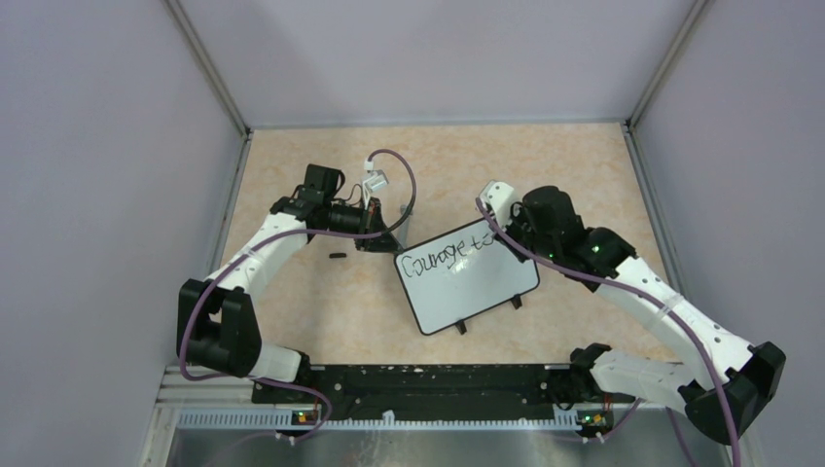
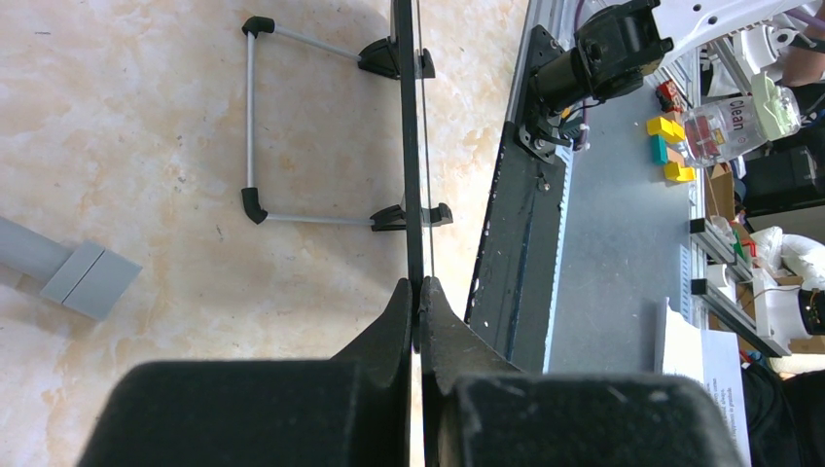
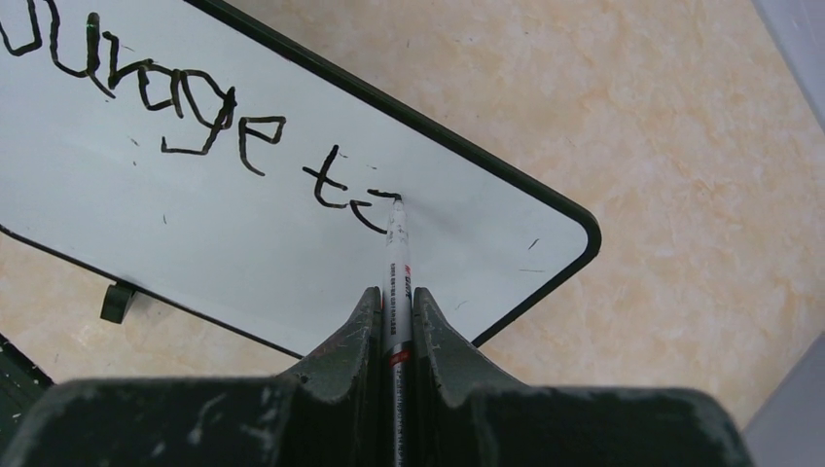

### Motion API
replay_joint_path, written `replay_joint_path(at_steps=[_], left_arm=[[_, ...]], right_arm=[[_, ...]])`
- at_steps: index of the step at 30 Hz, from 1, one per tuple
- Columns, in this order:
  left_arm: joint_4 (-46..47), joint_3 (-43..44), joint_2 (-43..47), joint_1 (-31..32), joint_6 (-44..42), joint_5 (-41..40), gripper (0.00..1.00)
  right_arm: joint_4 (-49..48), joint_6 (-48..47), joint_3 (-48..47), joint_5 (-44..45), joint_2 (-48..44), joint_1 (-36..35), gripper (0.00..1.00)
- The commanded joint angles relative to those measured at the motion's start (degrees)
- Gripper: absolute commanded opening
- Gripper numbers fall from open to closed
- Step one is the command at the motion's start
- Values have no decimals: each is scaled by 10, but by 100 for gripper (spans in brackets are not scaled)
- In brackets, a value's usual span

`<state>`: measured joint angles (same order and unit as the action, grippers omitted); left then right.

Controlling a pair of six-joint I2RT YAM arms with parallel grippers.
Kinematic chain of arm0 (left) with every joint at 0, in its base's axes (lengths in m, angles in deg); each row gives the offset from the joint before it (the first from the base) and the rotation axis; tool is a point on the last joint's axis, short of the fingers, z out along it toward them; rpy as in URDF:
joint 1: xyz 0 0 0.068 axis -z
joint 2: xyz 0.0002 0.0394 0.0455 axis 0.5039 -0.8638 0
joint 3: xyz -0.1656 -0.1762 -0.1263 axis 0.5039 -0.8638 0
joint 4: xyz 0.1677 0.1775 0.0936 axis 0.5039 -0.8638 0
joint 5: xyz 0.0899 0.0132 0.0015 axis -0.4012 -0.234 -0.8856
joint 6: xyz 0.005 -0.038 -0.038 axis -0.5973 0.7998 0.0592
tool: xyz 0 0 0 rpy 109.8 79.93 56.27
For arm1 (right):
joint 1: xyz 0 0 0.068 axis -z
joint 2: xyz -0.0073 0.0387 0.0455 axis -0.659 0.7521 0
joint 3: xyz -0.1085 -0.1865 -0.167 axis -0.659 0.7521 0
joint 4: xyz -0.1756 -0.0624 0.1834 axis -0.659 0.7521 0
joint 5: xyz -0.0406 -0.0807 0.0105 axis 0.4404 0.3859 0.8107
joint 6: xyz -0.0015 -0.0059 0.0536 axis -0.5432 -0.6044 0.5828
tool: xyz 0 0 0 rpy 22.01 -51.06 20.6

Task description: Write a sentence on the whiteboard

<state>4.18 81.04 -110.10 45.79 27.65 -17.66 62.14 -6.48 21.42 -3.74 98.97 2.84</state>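
My right gripper [image 3: 394, 300]: gripping thin white marker [image 3: 397, 255]
Tip: ahead, touching flat white whiteboard [image 3: 195, 224]
My left gripper [image 2: 418, 290]: pinching its rim

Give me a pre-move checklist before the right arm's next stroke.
1. Left pincer clamped on whiteboard edge: ok.
2. Right pincer shut on marker: ok.
3. Marker tip touching the board at the "o" of "to": ok.
4. Blank space below the first line for more words: ok.
5. Sentence finished: not ok, reads only "Courage to", last letter not closed.
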Motion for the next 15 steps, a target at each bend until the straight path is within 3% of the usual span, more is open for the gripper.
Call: replay_joint_path(at_steps=[1, 15], left_arm=[[-11, -5, -1, 5, -10, -3, 0], [-11, -4, -5, 4, -10, -4, 0]], right_arm=[[-32, 8, -1, 33, -10, 11, 0], [4, -5, 12, 23, -15, 12, 0]])
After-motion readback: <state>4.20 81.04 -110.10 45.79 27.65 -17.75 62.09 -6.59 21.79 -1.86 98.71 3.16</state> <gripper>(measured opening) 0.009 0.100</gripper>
